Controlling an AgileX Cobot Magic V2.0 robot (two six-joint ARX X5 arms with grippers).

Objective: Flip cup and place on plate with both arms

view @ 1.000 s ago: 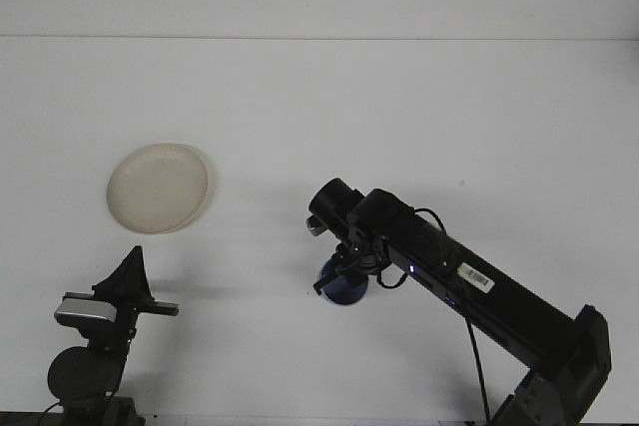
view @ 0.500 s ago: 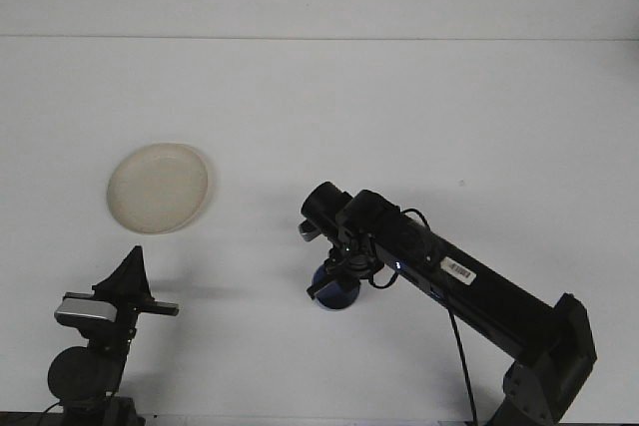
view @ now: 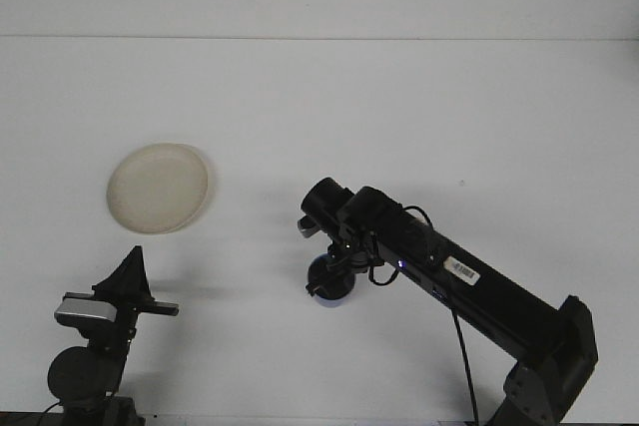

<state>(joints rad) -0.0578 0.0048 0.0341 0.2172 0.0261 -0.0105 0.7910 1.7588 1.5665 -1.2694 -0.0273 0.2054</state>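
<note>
round shallow plate: showing plain cream
small rounded cup: showing dark blue
flat matte worktop: showing plain white
right arm: showing black, white label

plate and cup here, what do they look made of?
Plate: cream, matte, slightly translucent rim, so probably plastic or melamine; ceramic is possible. Cup: dark blue and mostly hidden under the right gripper; the little showing looks smooth and opaque, likely plastic, but too little shows to be sure.

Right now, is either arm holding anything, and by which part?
The right gripper sits on the blue cup, seemingly gripping it, though where is hidden. The left gripper holds nothing.
</note>
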